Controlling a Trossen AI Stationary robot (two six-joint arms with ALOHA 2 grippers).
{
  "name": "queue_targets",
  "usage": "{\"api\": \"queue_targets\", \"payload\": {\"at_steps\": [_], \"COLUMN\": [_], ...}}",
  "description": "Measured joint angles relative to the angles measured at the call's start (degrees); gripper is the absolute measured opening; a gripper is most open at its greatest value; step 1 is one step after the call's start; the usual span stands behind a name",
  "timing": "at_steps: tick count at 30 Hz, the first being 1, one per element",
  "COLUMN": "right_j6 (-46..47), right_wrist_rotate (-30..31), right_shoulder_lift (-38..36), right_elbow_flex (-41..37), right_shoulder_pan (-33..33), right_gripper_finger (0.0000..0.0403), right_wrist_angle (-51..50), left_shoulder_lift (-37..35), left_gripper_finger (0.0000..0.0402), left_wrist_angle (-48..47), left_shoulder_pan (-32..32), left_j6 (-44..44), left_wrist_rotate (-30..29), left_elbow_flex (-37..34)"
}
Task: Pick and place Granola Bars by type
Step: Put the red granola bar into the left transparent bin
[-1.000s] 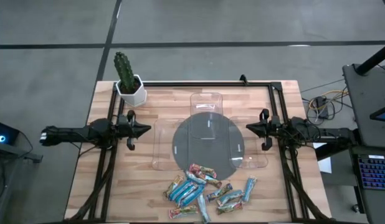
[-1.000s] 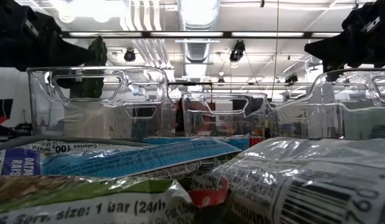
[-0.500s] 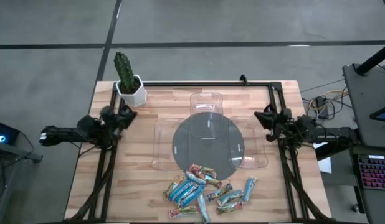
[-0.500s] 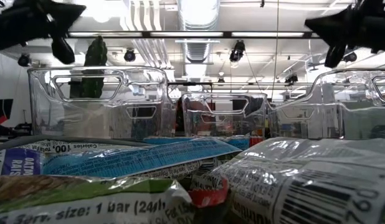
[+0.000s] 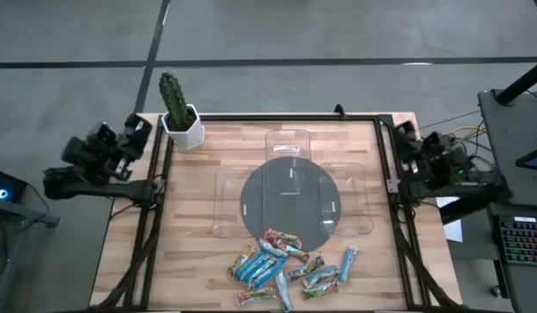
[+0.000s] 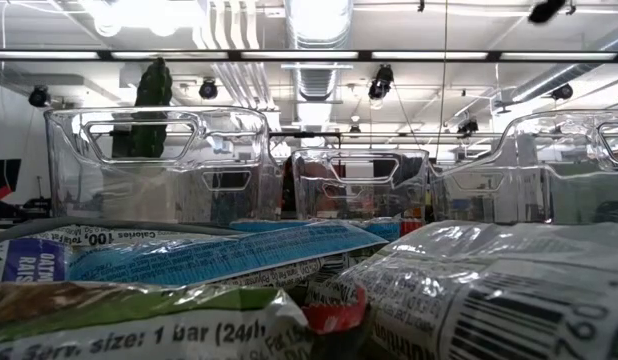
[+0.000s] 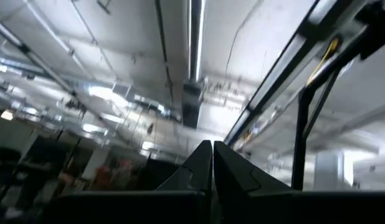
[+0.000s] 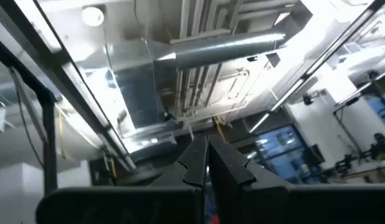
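Several granola bars (image 5: 286, 265) in blue, teal and red-orange wrappers lie in a loose heap near the table's near edge; in the low view they fill the foreground (image 6: 289, 280). My left gripper (image 5: 140, 129) is shut and empty, raised at the table's left edge near the far corner, its fingers (image 7: 212, 163) tilted up toward the ceiling. My right gripper (image 5: 406, 132) is shut and empty, raised at the table's right edge, its fingers (image 8: 206, 160) also tilted upward. Both are far from the bars.
Three clear plastic trays (image 5: 288, 148) (image 5: 234, 202) (image 5: 348, 198) stand around a grey round mat (image 5: 290, 204) at the table's middle. A potted cactus (image 5: 177, 111) stands at the far left corner. Black frame rails (image 5: 277, 116) run along the table's far and side edges.
Both arms have pulled back from over the table toward their own side edges and risen, tipping their shut grippers from level to slanting upward. In the low view the left gripper has climbed out of the picture's top, and the right one almost has. The bars and trays have stayed put.
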Motion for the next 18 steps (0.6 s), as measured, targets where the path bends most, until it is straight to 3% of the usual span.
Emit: {"api": "queue_targets", "payload": {"at_steps": [6,13,18], "right_j6": [1.3,1.7,1.7], "right_wrist_rotate": [-4.0,-13.5,-17.4], "right_shoulder_lift": [10.3,24.6,33.9], "right_elbow_flex": [18.6,39.1,52.0], "right_shoulder_pan": [0.0,0.0,0.0], "right_gripper_finger": [0.0008,0.0008,0.0008], "right_wrist_angle": [-17.4,-34.6,-48.0], "left_shoulder_lift": [12.4,26.1,34.0], "left_gripper_finger": [0.0,0.0,0.0], "left_wrist_angle": [-17.5,-32.7,-47.6], "left_shoulder_pan": [0.0,0.0,0.0], "left_j6": [-2.2,-1.5,-1.4], "left_wrist_rotate": [0.5,9.1,10.6], "left_elbow_flex": [17.1,33.8,45.0]}}
